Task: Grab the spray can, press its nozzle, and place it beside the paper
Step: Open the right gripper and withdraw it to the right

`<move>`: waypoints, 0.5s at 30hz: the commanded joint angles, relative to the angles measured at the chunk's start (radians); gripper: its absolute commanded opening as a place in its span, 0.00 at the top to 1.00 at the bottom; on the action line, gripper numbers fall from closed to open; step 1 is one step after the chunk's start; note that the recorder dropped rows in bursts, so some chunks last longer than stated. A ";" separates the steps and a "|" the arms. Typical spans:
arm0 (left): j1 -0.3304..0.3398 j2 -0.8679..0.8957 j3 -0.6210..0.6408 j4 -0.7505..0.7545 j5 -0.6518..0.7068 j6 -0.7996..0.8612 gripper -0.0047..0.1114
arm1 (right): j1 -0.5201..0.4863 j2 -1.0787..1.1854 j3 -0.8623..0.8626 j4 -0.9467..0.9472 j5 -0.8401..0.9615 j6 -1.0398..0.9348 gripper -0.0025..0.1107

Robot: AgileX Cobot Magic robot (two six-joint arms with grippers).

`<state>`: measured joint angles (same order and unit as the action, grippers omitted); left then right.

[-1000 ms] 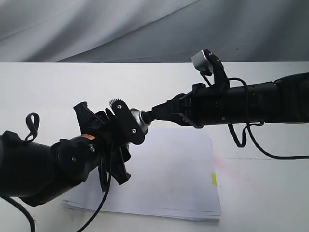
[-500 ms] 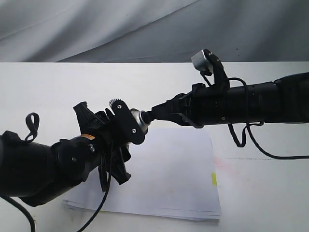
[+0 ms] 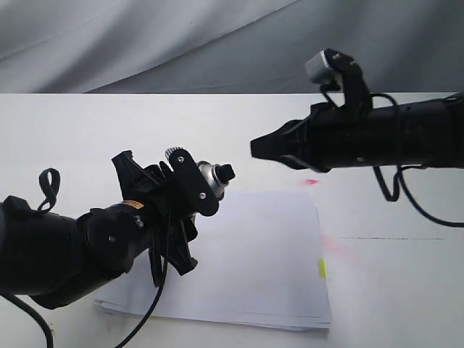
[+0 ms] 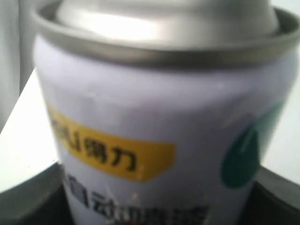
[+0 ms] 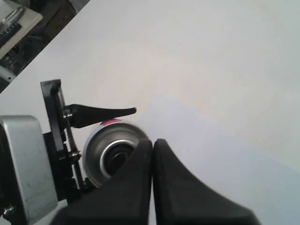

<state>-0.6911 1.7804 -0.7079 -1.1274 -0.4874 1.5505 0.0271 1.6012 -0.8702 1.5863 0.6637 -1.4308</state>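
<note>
The spray can (image 3: 209, 179) is held tilted above the paper (image 3: 254, 254), with my left gripper (image 3: 190, 187) shut on its body. Its black nozzle (image 3: 225, 172) points toward the right arm. In the left wrist view the can (image 4: 159, 108) fills the frame, white with a yellow label and a teal dot, and a dark finger (image 4: 28, 201) shows at either side. My right gripper (image 3: 256, 148) is shut and empty, apart from the nozzle and up to its right. In the right wrist view its closed tips (image 5: 152, 143) overlap the can's silver dome (image 5: 96, 150).
The white table (image 3: 87, 130) ends at a grey cloth backdrop (image 3: 217, 43). A small pink spot (image 3: 310, 181) lies on the table just beyond the paper's far right corner. A yellow tab (image 3: 321, 268) marks the paper's right edge. A cable loop (image 3: 48, 181) rises from the left arm.
My right gripper has drawn back from the nozzle, up and to the right, leaving a gap. The pink spot on the table now shows. The left arm and can have not moved.
</note>
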 commanded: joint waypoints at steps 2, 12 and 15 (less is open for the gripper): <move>-0.007 -0.009 -0.009 0.005 -0.074 -0.038 0.96 | -0.102 -0.131 0.048 -0.039 -0.099 0.048 0.98; -0.007 -0.009 -0.009 0.022 -0.084 -0.133 0.96 | -0.135 -0.566 0.234 0.125 -0.512 -0.236 0.98; -0.007 -0.009 -0.009 0.039 -0.084 -0.167 0.96 | -0.135 -0.708 0.234 0.120 -0.603 -0.255 0.98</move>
<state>-0.6911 1.7804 -0.7079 -1.1132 -0.5330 1.4225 -0.1009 1.0132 -0.6446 1.6939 0.1407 -1.6433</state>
